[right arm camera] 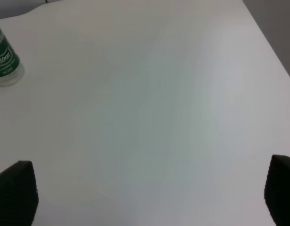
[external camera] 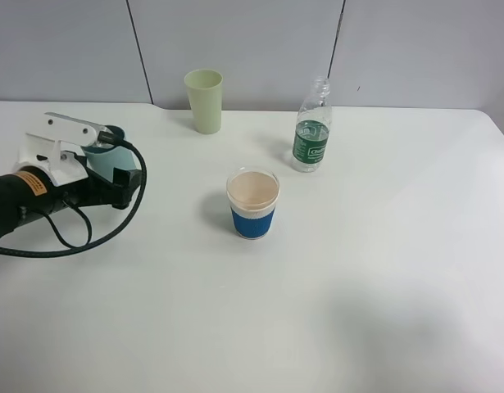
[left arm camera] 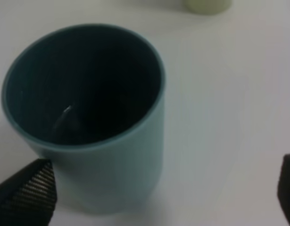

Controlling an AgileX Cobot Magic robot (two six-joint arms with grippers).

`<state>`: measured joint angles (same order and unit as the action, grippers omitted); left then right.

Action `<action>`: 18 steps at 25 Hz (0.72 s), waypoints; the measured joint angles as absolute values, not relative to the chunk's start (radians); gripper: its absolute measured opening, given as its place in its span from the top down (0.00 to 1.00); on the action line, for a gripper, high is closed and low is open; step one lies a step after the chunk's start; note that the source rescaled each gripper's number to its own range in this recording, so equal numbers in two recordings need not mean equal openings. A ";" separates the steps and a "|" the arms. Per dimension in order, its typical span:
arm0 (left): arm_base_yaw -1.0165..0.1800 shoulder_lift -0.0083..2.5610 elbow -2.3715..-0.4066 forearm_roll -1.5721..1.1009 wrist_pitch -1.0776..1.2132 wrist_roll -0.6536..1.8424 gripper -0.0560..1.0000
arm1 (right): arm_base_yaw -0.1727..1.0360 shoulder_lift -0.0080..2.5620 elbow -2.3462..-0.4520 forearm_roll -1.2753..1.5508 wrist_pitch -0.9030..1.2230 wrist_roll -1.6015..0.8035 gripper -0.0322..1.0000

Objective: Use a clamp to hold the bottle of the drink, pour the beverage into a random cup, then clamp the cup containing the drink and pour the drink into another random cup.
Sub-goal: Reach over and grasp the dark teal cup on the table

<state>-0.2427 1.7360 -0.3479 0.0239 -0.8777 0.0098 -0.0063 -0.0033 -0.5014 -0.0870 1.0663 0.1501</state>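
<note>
Hovering low at the table (external camera: 383, 286), the left gripper (left arm camera: 154, 195) has its jaws spread wide. The teal tumbler (left arm camera: 88, 117) stands upright between them. One dark fingertip (left arm camera: 27, 195) sits right against the tumbler's wall; the other is well clear of it. So no grip on it, just a wide-open claw around it. The tumbler's inside looks dark, and I cannot tell how much drink is in there.

From the high camera, take the blue-sleeved paper cup (external camera: 253, 205) as the marker. The teal tumbler (external camera: 112, 168) and the left gripper (external camera: 96, 151) are well off to the left of it. The bottle (external camera: 311, 131) stands upright behind it and just to the right, green label facing us. A pale yellow-green tumbler (external camera: 204, 100) stands farther back and to the left.

Over to the right gripper (right arm camera: 147, 193): jaws also wide, only bare tabletop between them, with the bottle (right arm camera: 4, 61) at the edge of its wrist view.
</note>
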 joint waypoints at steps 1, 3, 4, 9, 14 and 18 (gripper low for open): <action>-0.235 1.744 -0.347 0.024 -0.896 0.007 0.18 | -0.006 -0.003 -0.501 -0.087 1.066 0.150 0.00; -0.218 1.756 -0.347 0.024 -0.924 0.000 0.18 | -0.006 -0.003 -0.501 -0.087 1.066 0.150 0.00; -0.208 1.758 -0.347 0.024 -0.936 -0.010 0.18 | -0.006 -0.003 -0.501 -0.087 1.066 0.150 0.00; -0.167 1.781 -0.347 0.026 -0.995 -0.015 0.18 | -0.006 -0.003 -0.501 -0.087 1.067 0.150 0.00; -0.159 1.829 -0.362 0.062 -1.018 -0.016 0.18 | -0.006 -0.003 -0.501 -0.087 1.067 0.150 0.00; -0.159 1.865 -0.384 0.080 -1.026 -0.016 0.18 | -0.006 -0.003 -0.501 -0.087 1.067 0.150 0.00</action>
<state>-0.1586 1.8654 -0.3837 0.0801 -1.0264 -0.0159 -0.0063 -0.0033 -0.5014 -0.0870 1.0671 0.1501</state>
